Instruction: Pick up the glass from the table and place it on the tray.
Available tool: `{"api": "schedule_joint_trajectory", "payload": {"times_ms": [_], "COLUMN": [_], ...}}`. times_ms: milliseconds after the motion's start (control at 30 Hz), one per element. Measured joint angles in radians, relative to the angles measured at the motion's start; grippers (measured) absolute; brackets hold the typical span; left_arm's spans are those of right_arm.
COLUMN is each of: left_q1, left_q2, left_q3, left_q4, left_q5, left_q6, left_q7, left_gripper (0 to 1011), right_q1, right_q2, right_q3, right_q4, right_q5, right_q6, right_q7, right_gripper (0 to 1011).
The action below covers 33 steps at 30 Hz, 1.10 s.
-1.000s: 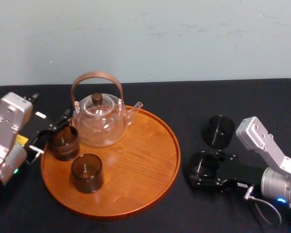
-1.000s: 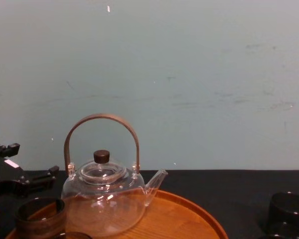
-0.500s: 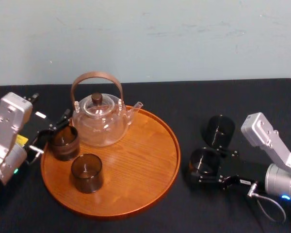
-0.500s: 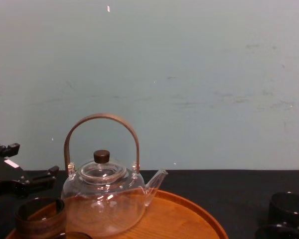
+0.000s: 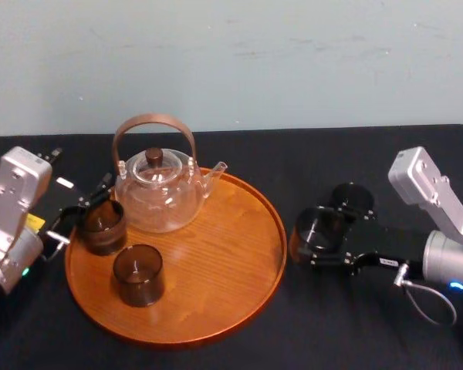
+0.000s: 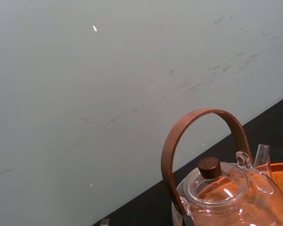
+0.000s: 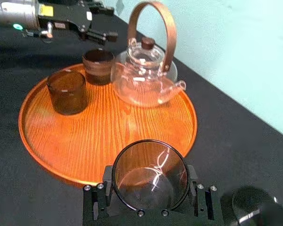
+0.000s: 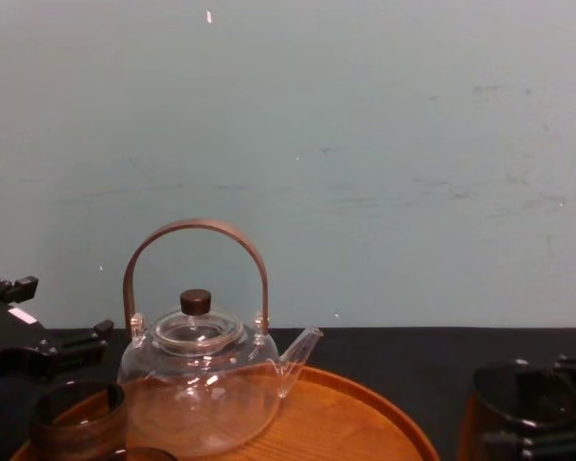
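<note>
Right of centre in the head view, the glass (image 5: 317, 228) is clamped between the fingers of the right gripper (image 5: 319, 236). It is just outside the right rim of the tray (image 5: 282, 240). In the right wrist view we look down into the glass's mouth, with the tray's near edge directly beyond it. We judge the glass to be clear of the table (image 5: 247, 150), though the dark cloth makes that hard to confirm.

So the pick looks done and the carry is under way. What is left is to bring the glass over the rim, set it down on bare wood and let go. The tray's right half is free, so there is room.

A second glass (image 5: 353, 196) stands on the cloth just behind the held one, in the right part of the frame. Two glasses (image 5: 102, 226) (image 5: 138, 274) are already on the tray's left side, and the teapot (image 5: 158, 193) is at its upper left.

At the left edge of the frame, the left gripper (image 5: 80, 208) rests with its fingers spread wide, beside the upper of those two glasses.
</note>
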Motion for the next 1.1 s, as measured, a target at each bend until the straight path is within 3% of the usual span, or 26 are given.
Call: {"api": "schedule_joint_trajectory", "payload": {"times_ms": [133,567,1100], "left_q1": [0.000,0.000,0.000], "left_q2": [0.000,0.000,0.000], "left_q3": [0.000,0.000,0.000], "left_q4": [0.000,0.000,0.000], "left_q5": [0.000,0.000,0.000], "left_q6": [0.000,0.000,0.000], "left_q7": [0.000,0.000,0.000], "left_gripper": [1001,1001,1001], "right_q1": [0.025,0.143,0.199], "right_q2": [-0.011,-0.099,-0.168], "right_q3": [-0.018,-0.125,-0.207], "right_q4": [0.008,0.069,0.127], "right_q5": [-0.008,-0.052,-0.072], "right_q6": [-0.005,-0.028,-0.056], "right_q7": [0.005,0.042,0.067], "right_gripper": [908,908,908]}}
